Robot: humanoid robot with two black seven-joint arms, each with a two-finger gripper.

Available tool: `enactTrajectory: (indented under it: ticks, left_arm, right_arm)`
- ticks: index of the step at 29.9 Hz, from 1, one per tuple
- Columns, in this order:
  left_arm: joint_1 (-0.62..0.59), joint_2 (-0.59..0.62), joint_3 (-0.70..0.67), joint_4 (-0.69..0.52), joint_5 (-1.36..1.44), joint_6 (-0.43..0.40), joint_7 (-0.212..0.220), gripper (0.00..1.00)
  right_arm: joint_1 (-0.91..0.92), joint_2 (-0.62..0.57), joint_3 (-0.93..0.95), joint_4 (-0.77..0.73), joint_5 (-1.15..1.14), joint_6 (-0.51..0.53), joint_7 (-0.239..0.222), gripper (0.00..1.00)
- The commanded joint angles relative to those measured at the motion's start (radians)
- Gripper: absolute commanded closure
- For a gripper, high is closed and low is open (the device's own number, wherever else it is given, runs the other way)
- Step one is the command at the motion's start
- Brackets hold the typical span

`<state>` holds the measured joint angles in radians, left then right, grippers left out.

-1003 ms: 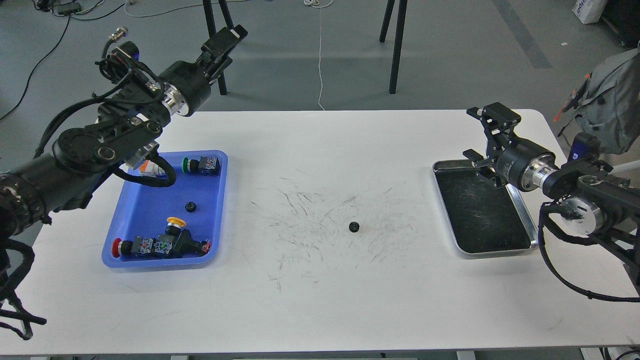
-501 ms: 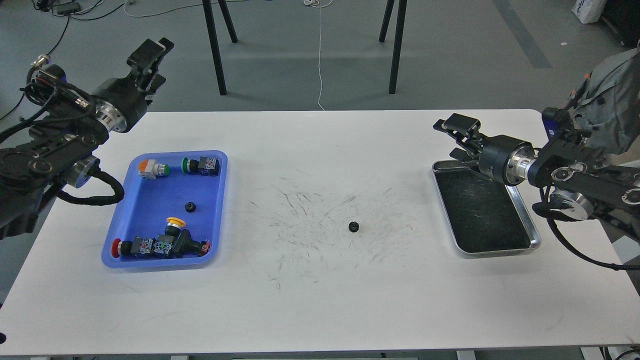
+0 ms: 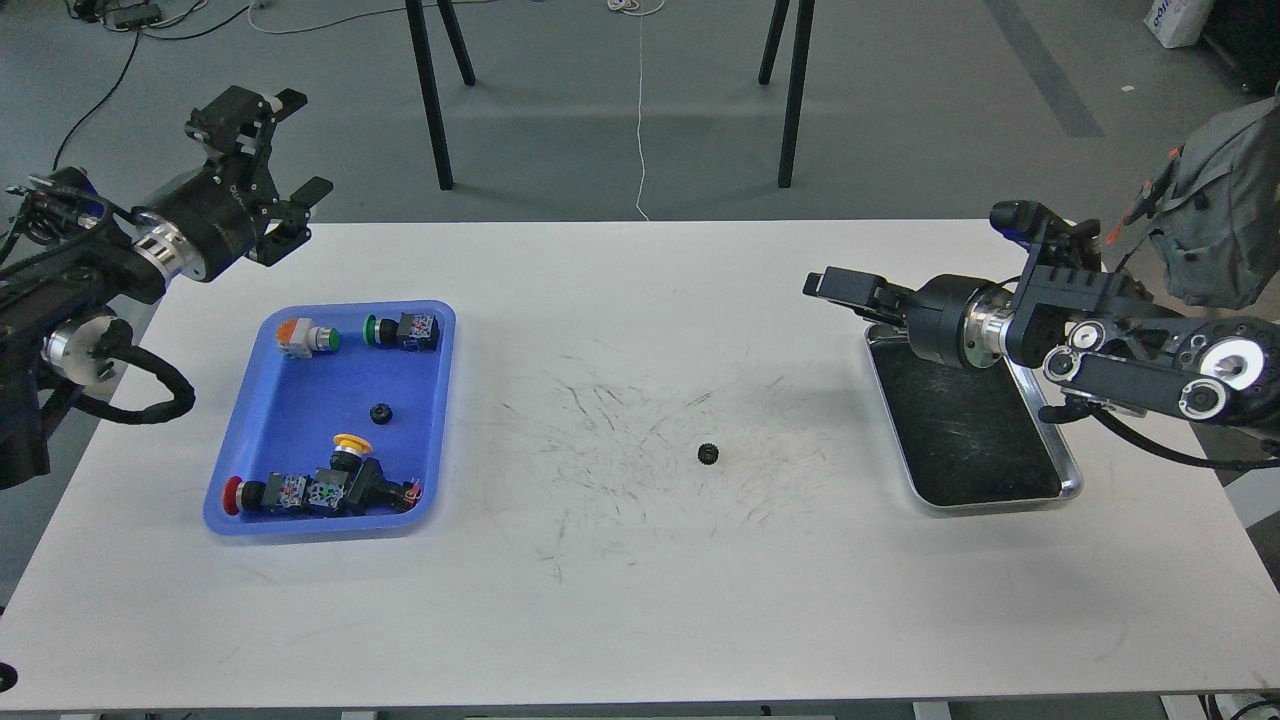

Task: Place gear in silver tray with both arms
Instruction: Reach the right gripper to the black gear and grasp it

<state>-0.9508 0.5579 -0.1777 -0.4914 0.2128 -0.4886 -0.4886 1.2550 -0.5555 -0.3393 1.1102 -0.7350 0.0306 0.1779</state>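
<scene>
Both black robot arms had shifted since the earlier frames: the left arm had drawn back toward the table's far-left corner, while the right arm had swung inward over the far end of the rectangular shiny metal silver tray (image 3: 1070, 488).

The left gripper (image 3: 285, 165) stood with its two fingers spread apart, empty, above the table edge beyond the blue plastic tray (image 3: 300, 400). The right gripper (image 3: 835, 285) pointed leftward just past the silver tray's far-left corner; seen side-on, its fingers could not be told apart, so whether it was spread or pressed together I cannot tell.

As far as the view showed, the task was only partly done. The small black toothed gear (image 3: 708, 454) lay on the scratched white table (image 3: 640, 620) about midway between the two trays, and the silver tray held nothing. A second small black gear (image 3: 379, 412) sat in the blue tray among push-button switches.

The central gear lay well apart from the left gripper and nearer the right one, below and to its left. Picking it up and carrying it to the silver tray seemingly remained.
</scene>
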Motion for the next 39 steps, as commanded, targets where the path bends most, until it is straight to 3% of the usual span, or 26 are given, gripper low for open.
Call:
enactTrajectory:
  ticks: [1, 11, 25, 39]
  left_arm:
    - [0.014, -0.006, 0.000, 0.027, -0.013, 0.000, 0.000, 0.00]
    - [0.015, -0.001, 0.009, 0.114, -0.012, 0.000, 0.000, 0.00]
    - [0.018, -0.001, 0.000, 0.142, -0.024, 0.000, 0.000, 0.00]
    - [0.018, 0.010, -0.014, 0.143, -0.026, 0.000, 0.000, 0.00]
  right_arm:
    - [0.032, 0.037, -0.050, 0.000, -0.110, 0.000, 0.008, 0.04]
    - [0.103, 0.192, -0.182, -0.013, -0.256, 0.000, 0.046, 0.04]
    - [0.107, 0.367, -0.297, -0.115, -0.448, -0.003, 0.081, 0.05]
    - [0.135, 0.465, -0.395, -0.173, -0.564, -0.008, 0.135, 0.07]
